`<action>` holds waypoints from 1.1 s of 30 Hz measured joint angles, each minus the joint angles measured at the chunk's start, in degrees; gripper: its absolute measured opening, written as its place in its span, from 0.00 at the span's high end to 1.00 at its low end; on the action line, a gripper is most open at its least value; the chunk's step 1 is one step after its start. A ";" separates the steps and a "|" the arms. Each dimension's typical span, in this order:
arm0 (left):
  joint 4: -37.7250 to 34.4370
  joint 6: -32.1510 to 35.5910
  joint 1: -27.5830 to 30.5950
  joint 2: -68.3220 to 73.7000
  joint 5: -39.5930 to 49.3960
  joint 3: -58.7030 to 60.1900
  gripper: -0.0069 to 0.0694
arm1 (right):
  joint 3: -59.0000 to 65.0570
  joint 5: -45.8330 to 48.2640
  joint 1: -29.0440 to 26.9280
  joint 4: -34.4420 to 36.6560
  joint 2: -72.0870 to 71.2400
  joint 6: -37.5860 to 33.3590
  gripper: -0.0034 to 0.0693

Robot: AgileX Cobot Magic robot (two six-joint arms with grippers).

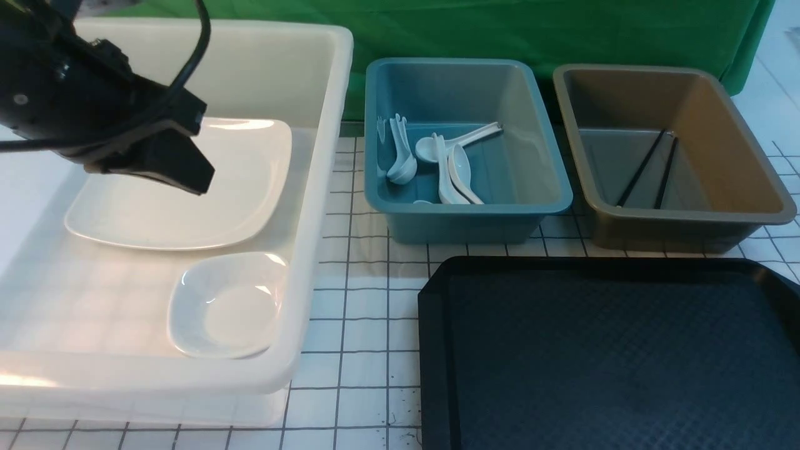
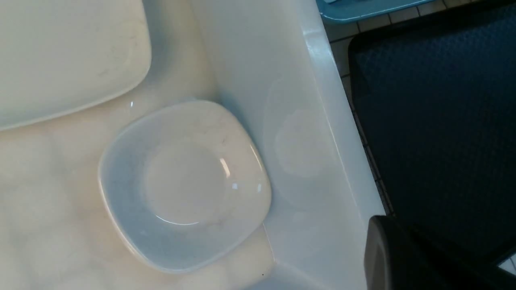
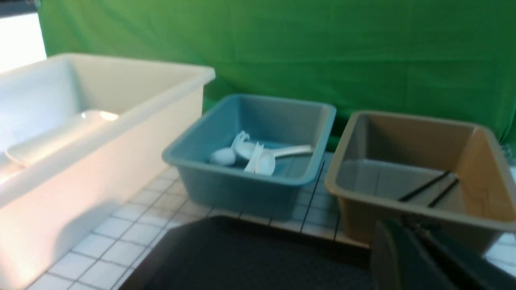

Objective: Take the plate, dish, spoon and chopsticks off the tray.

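Left tool (image 1: pixel 187 169) shut, raised; right tool (image 3: pixel 407 262) shut.

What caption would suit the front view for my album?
Bare black tray; plate and dish in white tub, spoons in blue, chopsticks in brown.

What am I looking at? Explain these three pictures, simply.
A two-armed robot is clearing tableware. The wide picture looks forward from between its arms; the other two come from cameras on its wrists. The left gripper hangs shut and empty over the white tub, where the plate and dish lie. Spoons are in the blue tub, chopsticks in the brown tub. The black tray is bare. The right gripper holds nothing.
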 joint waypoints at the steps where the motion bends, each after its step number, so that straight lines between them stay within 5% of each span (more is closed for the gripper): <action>1: 0.12 0.15 0.00 0.00 -0.25 0.00 0.91 | 0.07 -0.18 0.00 0.06 0.00 -0.04 0.91; 23: 1.58 0.41 0.05 0.00 -9.06 0.00 0.91 | 1.15 -1.45 0.00 0.11 0.00 -0.06 0.89; 33: 1.58 0.41 0.05 0.00 -9.17 0.00 0.90 | 17.66 -5.28 -0.07 0.11 -1.56 -0.06 0.87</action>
